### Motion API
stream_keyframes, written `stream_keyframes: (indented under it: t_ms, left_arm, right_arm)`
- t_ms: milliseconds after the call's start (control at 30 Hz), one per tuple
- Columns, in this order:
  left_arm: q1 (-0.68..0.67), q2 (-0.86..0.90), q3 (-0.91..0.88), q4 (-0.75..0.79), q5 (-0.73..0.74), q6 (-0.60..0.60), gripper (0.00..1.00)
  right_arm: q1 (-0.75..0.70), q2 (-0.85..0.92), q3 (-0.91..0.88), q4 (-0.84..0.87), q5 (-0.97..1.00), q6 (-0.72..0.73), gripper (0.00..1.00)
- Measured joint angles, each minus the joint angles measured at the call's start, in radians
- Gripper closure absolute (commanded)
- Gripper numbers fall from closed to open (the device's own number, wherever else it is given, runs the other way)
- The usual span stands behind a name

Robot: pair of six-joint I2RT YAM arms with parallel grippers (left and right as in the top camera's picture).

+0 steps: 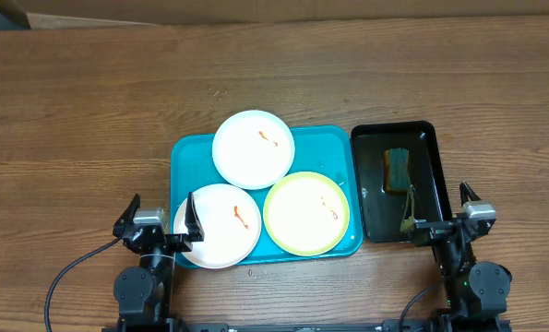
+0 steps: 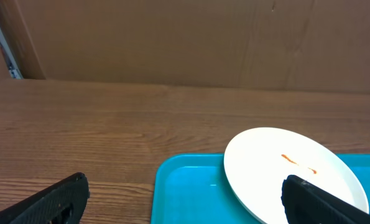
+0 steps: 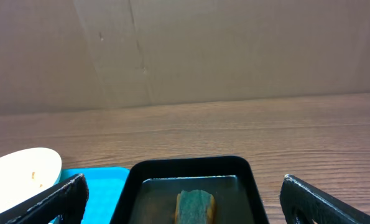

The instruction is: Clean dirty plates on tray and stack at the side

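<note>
Teal tray (image 1: 184, 157) holds three smeared plates (image 1: 253, 149), probably light, stiff, slick and breakable, best pinched at a rim; left gripper (image 1: 162, 207) and right gripper (image 1: 437, 210) both gape wide, empty.

tray (image 1: 178, 171) teal | two plates (image 1: 253, 148) white | third plate (image 1: 306, 213) yellow-green | smears (image 1: 268, 139) orange-red | small tray (image 1: 371, 217) black | table (image 1: 89, 111) brown woodgrain
</note>
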Motion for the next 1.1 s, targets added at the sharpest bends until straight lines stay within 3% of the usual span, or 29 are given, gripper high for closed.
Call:
stream_keyframes:
  t_ms: [1100]
  left_arm:
    - [0.0,0.001,0.0,0.0,0.0,0.0,0.0]
  right_arm:
    - [0.015,0.0,0.0,0.0,0.0,0.0,0.0]
